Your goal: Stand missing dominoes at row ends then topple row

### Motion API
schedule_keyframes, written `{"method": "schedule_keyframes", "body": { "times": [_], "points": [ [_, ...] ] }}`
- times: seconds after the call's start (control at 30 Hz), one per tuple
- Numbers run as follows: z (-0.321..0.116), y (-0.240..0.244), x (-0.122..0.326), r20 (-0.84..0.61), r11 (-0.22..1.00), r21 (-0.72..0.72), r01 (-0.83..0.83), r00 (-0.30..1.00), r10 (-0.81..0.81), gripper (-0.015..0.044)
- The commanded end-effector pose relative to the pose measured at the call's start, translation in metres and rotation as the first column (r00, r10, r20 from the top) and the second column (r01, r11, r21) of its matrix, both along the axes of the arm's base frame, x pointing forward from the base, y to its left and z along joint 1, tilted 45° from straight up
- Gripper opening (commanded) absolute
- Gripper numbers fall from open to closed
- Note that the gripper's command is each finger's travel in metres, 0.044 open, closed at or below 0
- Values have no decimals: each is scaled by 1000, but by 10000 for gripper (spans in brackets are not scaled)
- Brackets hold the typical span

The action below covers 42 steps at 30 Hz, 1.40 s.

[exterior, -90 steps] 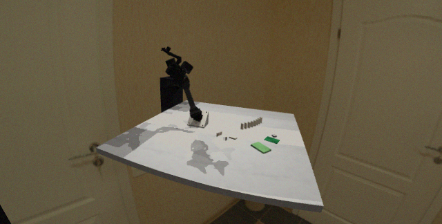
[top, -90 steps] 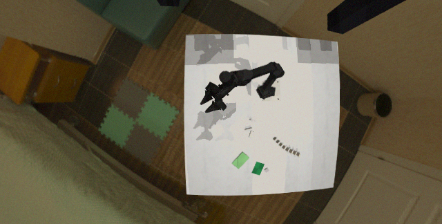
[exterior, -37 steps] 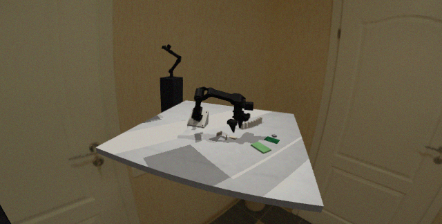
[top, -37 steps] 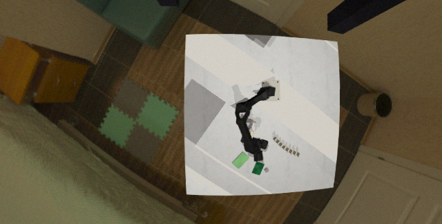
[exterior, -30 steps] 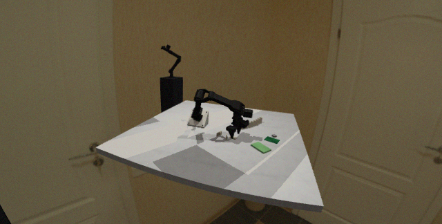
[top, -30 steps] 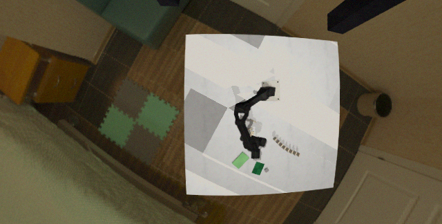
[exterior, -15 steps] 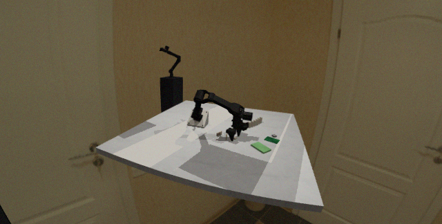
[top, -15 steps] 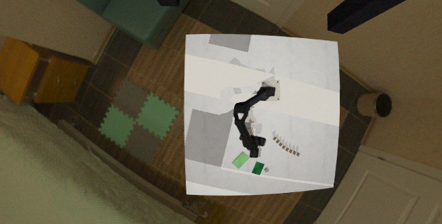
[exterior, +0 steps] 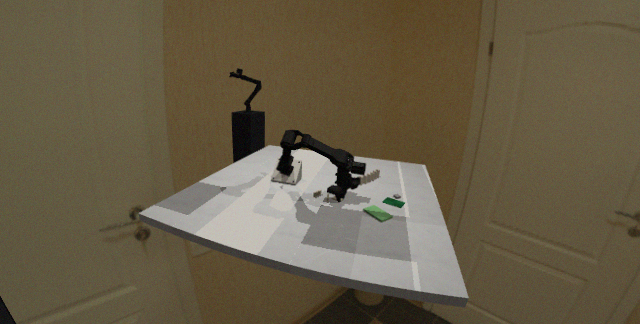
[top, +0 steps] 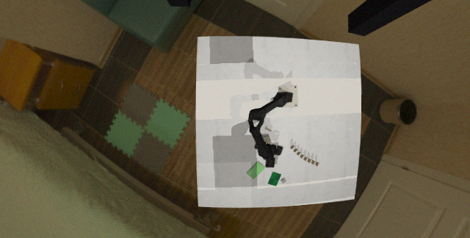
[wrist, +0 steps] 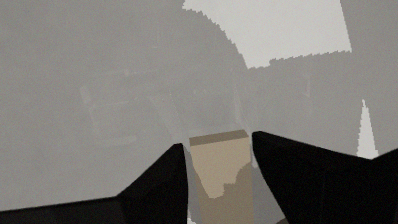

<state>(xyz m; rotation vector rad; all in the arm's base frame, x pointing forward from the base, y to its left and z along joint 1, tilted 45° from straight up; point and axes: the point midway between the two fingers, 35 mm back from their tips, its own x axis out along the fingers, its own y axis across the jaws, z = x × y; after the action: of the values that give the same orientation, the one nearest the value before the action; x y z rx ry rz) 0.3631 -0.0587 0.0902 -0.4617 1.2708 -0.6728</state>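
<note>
My gripper (wrist: 218,146) (exterior: 334,196) is low over the table, its fingers drawn in close on either side of a tan domino (wrist: 222,165) (top: 267,141) (exterior: 328,197). Thin gaps show beside the domino in the wrist view, so I see no firm grip on it. Its lower part is cut off by the frame edge. A second loose domino (top: 269,128) (exterior: 317,194) is close by, on the side toward the arm's base. A curved row of several standing dominoes (top: 305,158) (exterior: 370,177) is at the right in the overhead view, away from the gripper.
On the white table (top: 330,62) (exterior: 225,229), a light green block (top: 255,170) (exterior: 377,213), a dark green flat piece (top: 274,178) (exterior: 394,202) and a small grey object (top: 283,180) (exterior: 397,196) lie beyond the gripper. The arm's base plate (top: 293,102) is behind.
</note>
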Motion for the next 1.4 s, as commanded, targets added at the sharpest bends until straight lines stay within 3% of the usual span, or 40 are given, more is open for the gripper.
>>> {"method": "schedule_keyframes", "body": {
  "times": [0.0,0.27,0.57,0.8,0.87,1.0,1.17,1.23,1.37],
  "points": [
    [0,0,0,-2,1000,-3,-3,1000,3,107],
    [2,1,0,-2,1000,-3,-3,1000,3,107],
    [81,72,-25,-5,1000,1,-3,1000,3,107],
    [87,78,-26,-15,1000,0,-14,1000,14,107],
    [89,81,-14,-96,994,-10,-104,990,103,107],
    [92,88,21,-331,929,3,-370,876,350,107],
    [91,96,60,-581,754,100,-649,578,574,107],
    [90,97,69,-633,694,140,-706,476,611,107],
    [90,97,70,-639,686,145,-713,462,615,107]
  ]
}}
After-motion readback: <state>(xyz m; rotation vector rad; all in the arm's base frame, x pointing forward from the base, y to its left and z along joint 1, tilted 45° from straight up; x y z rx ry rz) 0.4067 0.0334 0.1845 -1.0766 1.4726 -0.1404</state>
